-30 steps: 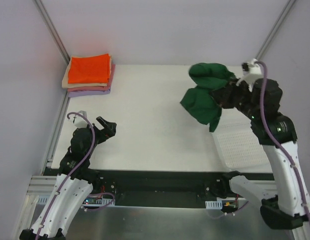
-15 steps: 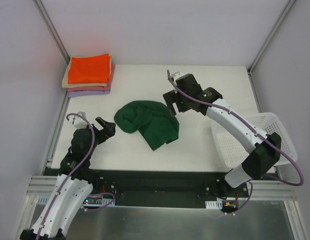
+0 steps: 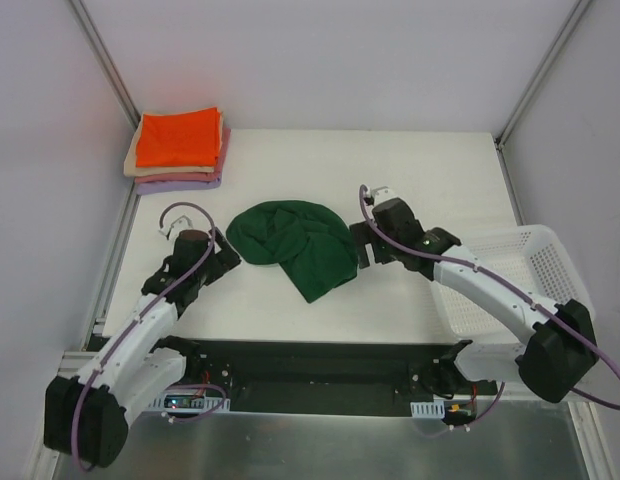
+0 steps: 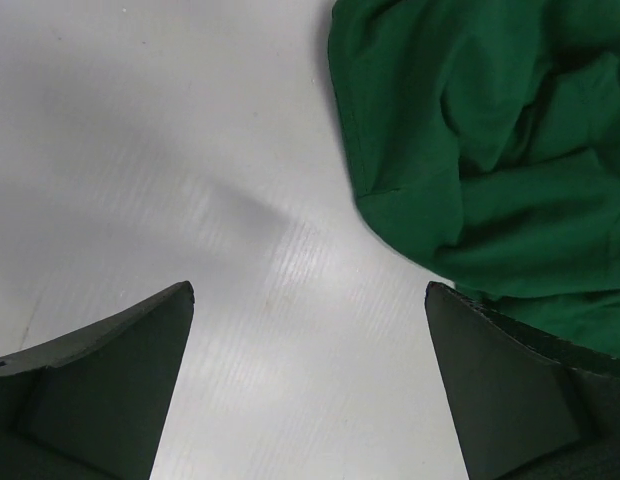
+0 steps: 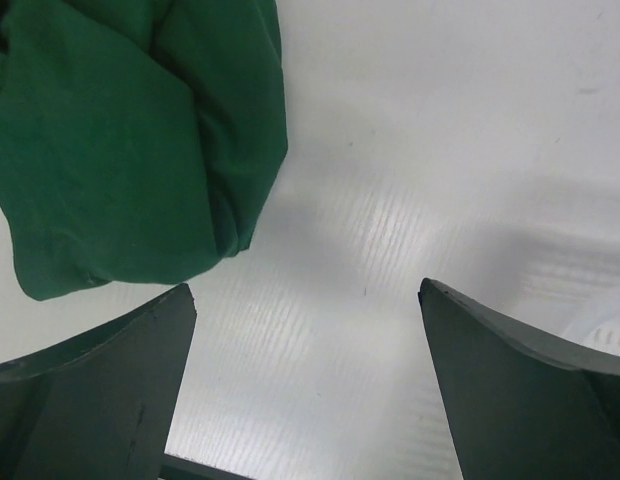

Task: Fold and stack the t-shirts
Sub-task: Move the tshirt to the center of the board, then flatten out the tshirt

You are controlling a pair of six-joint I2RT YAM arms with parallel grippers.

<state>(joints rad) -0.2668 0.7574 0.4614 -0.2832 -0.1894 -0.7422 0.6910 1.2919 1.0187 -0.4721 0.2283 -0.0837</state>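
Note:
A dark green t-shirt (image 3: 295, 245) lies crumpled in the middle of the white table (image 3: 420, 160). My left gripper (image 3: 226, 258) stands open just left of it; in the left wrist view the green t-shirt (image 4: 490, 140) fills the upper right, and bare table shows between the fingers. My right gripper (image 3: 360, 245) stands open at the shirt's right edge; the right wrist view has the green t-shirt (image 5: 120, 140) at upper left, with nothing between the fingers. A folded stack of t-shirts, orange on top (image 3: 177, 138) over beige, pink and lavender, sits at the back left corner.
A white mesh basket (image 3: 510, 275) stands at the table's right edge, beside the right arm. Metal frame posts rise at the two back corners. A black rail runs along the near edge.
The right gripper carried the green t-shirt from the back right to the table's middle, let it go and drew back to its right edge. The left gripper moved down, toward the table.

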